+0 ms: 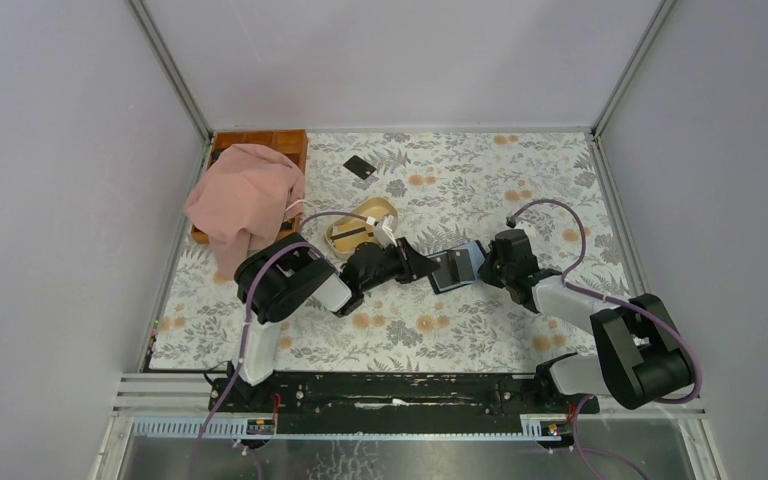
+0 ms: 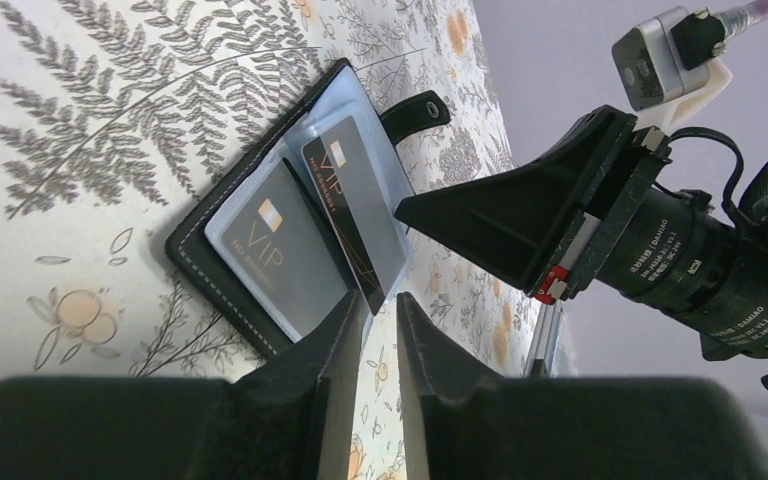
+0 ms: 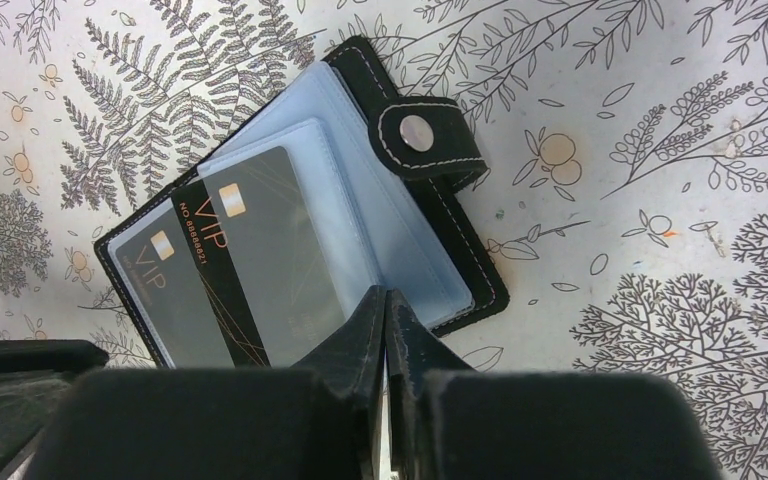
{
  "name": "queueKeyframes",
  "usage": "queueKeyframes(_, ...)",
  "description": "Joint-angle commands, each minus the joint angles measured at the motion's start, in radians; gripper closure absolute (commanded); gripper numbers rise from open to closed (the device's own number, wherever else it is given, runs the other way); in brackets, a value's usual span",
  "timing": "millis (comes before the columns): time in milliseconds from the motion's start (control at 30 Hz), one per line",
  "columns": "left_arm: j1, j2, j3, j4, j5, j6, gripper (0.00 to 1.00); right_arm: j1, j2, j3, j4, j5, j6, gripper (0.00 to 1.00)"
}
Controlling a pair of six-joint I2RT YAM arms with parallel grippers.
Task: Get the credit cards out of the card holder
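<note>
Sleeves (image 3: 360,200) of the open card holder (image 3: 430,140) hold two credit cards (image 3: 260,250) — right hand (image 3: 385,320) clamps its edge, left hand (image 2: 380,305) grip unclear

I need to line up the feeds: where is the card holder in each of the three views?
Top external: the card holder lies open near the table's middle, to the right of the beige dish.
Left wrist: centre-left, open and tilted.
Right wrist: centre, open, slanting from lower left to upper right.
Shared landmark: its snap strap is clear in both wrist views but too small to tell from above.
</note>
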Motion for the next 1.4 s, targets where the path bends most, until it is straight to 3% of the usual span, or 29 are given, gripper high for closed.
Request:
queueKeyframes(0,0.001,0.041,0.05,0.132,0.044,-0.039,0.7,0.011,0.011,0.0,-0.038,-0.026,0.004,0.96)
queueKeyframes(167,-0.004,0.06,0.093,0.064,0.035,0.005,0.41,0.011,0.037,-0.001,-0.006,-0.067,0.013,0.96)
queueKeyframes(367,-0.011,0.099,0.146,-0.044,0.007,0.085,0.36,0.011,0.024,0.0,-0.006,-0.076,0.012,0.97)
queueKeyframes(700,-0.06,0.143,0.223,-0.19,-0.07,0.188,0.36,0.011,0.029,0.002,0.001,-0.094,0.011,0.99)
queueKeyframes(1167,-0.064,0.178,0.195,-0.001,0.014,0.071,0.47,0.012,0.05,0.003,0.01,-0.099,0.014,0.99)
queueKeyframes(1367,-0.062,0.164,0.191,-0.017,0.015,0.081,0.48,0.01,-0.091,0.019,-0.078,0.01,-0.006,1.0)
